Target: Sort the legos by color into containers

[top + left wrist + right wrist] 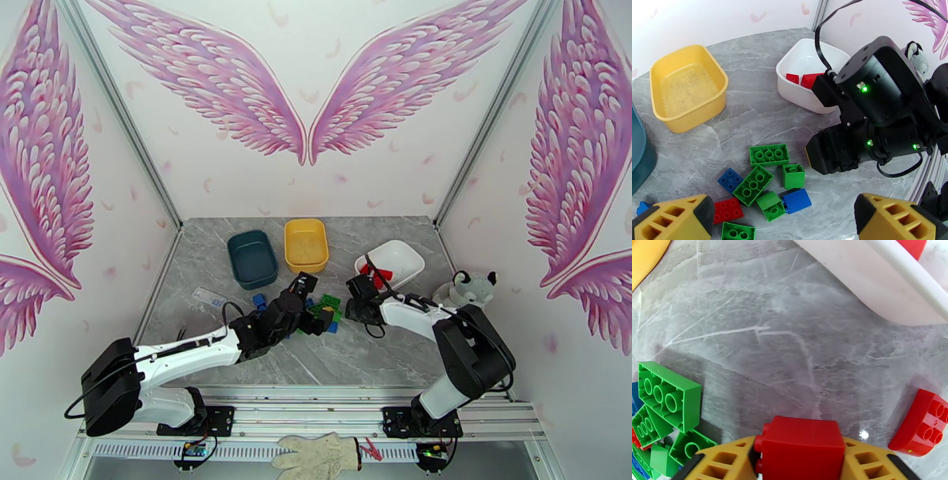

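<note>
One red brick (800, 445), likely light, stiff and slick, sits pinched by its flat sides in the right gripper (800, 467); the left gripper (778, 223) gapes empty.

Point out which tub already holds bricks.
The white tub, with red bricks inside; the yellow tub and the teal tub hold none.

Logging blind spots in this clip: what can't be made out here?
Top view: loose legos, partly under the left gripper, too small to count by colour.
Left wrist view: dark teal tub, cut by the frame edge; inside unseen.
Left wrist view: white tub's contents, partly behind the right arm.
</note>
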